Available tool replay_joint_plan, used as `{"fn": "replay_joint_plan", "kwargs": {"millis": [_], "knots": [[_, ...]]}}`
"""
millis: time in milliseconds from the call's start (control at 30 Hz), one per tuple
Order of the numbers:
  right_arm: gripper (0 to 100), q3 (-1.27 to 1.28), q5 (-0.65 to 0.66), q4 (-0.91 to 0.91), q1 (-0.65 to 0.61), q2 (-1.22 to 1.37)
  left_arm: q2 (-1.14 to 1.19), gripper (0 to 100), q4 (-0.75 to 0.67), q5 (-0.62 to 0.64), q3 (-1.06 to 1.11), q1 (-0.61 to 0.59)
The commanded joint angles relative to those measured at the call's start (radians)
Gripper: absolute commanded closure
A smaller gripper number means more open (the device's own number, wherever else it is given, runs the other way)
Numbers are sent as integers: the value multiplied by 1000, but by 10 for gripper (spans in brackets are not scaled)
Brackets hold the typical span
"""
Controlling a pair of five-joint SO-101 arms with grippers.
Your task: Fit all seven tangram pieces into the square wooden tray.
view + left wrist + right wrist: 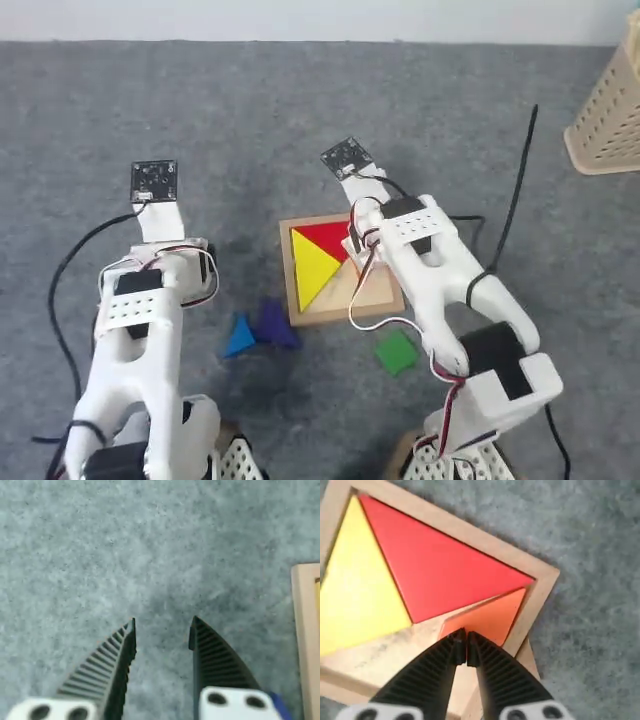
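Observation:
The square wooden tray [287, 282] lies mid-table with a red triangle [322, 240] and a yellow triangle [312, 268] set in it. In the right wrist view an orange triangle [495, 619] lies in the tray beside the red triangle [440, 570] and the yellow triangle [360, 590]. My right gripper [462, 641] is shut, its tips at the orange piece's edge. My left gripper [163, 626] hangs open over bare carpet, left of the tray's rim [303, 630]. A blue triangle [238, 336], a purple piece [273, 322] and a green square [396, 351] lie on the carpet in front of the tray.
A beige perforated basket [608, 110] stands at the far right. A black cable [515, 200] runs across the carpet behind the right arm. The far half of the grey carpet is open floor.

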Motion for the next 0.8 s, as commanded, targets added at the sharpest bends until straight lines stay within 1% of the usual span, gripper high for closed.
{"fn": "replay_joint_plan", "kwargs": {"millis": [0,200,300,467,567,633,700,767], "knots": [[993,-55,-18,74,-13,-24,-40,838,-20,-14,-5,-3],[993,-52,-21,108,-13,-24,-40,838,-21,-14,-7,-2],[993,-18,-15,101,-41,-36,-40,838,-21,-14,-7,-2],[993,97,11,59,-99,-168,-40,838,-21,-14,-7,-2],[993,147,8,24,-84,-294,-40,838,-21,-14,-7,-2],[993,160,-35,-12,-59,-363,-40,838,-21,-14,-7,-2],[993,160,-69,-44,-38,-392,-40,838,-21,-14,-7,-2],[993,157,-69,-68,-36,-377,-40,838,-21,-14,-7,-2]]}}
